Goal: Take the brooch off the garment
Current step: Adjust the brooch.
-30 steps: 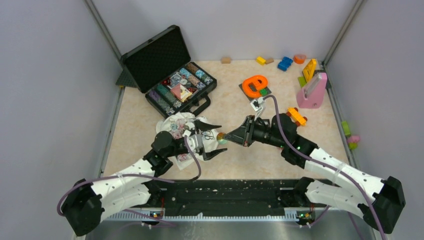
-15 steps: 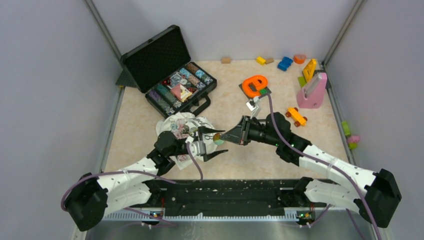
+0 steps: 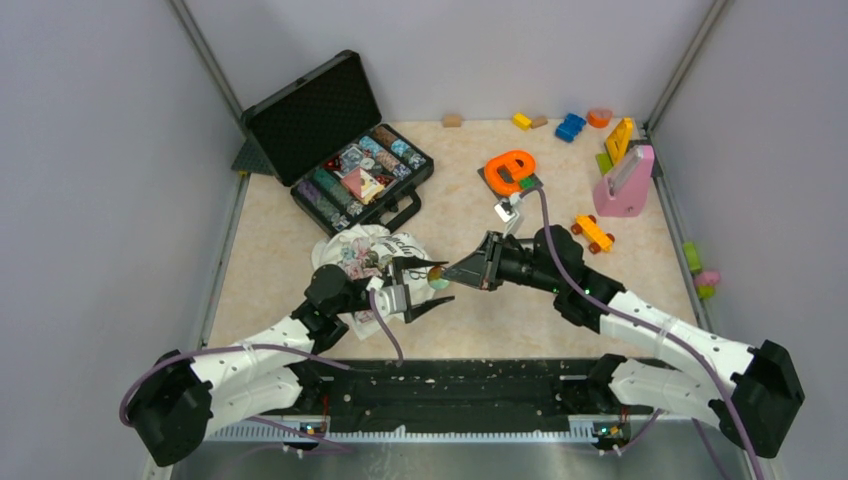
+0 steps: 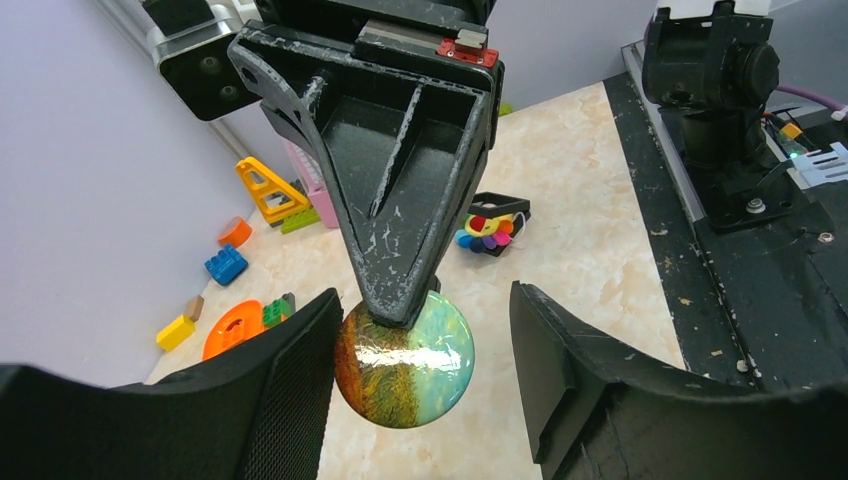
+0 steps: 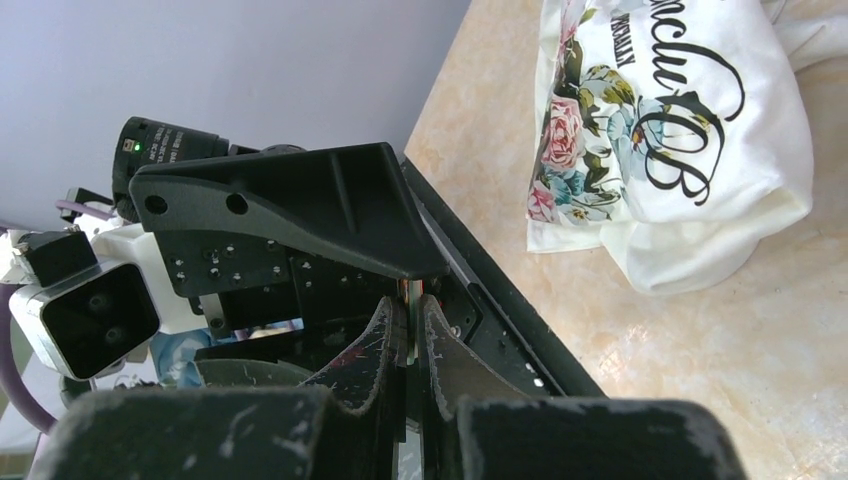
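Removal looks done. The white cloth T-shirt with pink-and-green flowers and dark script (image 3: 352, 250) lies crumpled on the bench (image 3: 480, 322). Just right of that shirt, the right tool (image 3: 449, 275) is pinched narrow and the left tool (image 3: 443, 284) gapes wide around its tip. Between them hangs the round glossy orange-and-teal brooch (image 4: 410, 365), gripped at its rim by the right tool, clear of the shirt. A handover seems next: the left tool must close squarely before the right lets go.

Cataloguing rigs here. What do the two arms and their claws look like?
Left arm and right arm: white shells, black joints, a purple cable each. Black wedge claws: left claw has mesh-textured pads, right claw white scuffs and a red tag.
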Motion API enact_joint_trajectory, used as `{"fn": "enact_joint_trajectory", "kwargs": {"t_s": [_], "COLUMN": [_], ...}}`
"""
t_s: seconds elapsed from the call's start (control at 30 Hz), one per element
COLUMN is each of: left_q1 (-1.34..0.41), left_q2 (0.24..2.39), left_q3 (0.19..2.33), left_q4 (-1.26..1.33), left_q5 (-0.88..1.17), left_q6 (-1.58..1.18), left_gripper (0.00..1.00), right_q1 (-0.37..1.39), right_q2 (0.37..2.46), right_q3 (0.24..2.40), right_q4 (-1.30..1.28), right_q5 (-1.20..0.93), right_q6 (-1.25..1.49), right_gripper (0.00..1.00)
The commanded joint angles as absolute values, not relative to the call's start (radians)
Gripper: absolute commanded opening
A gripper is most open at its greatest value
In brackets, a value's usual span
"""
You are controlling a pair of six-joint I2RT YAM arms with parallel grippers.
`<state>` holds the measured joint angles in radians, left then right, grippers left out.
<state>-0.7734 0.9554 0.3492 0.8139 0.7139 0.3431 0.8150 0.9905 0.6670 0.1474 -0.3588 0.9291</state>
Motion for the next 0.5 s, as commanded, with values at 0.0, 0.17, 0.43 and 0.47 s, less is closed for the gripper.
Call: {"fn": "enact_joint_trajectory", "kwargs": {"t_s": [0.0,0.17,0.43,0.47], "left_q1": [-0.777,-0.776,-0.776,-0.776], "left_q2": [0.939,0.946,0.94,0.941], "left_q3": [0.342,0.347,0.348,0.35], "left_q4": [0.868,0.86,0.852,0.848], "left_q5": [0.722,0.721,0.715,0.715], "left_q6": [0.348,0.351,0.353,0.354], "left_gripper": [0.65,0.58,0.36,0.35], "right_q1": [0.804,0.8,0.799,0.796], "right_q2": [0.949,0.938,0.937,0.935], "right_q3": [0.666,0.665,0.661,0.663], "right_q4": [0.167,0.157,0.149,0.142], "right_q5": [-0.345,-0.344,-0.345,-0.343], "right_q6": [0.923,0.921,0.91,0.901], "right_gripper": [0.0,0.0,0.01,0.11]}}
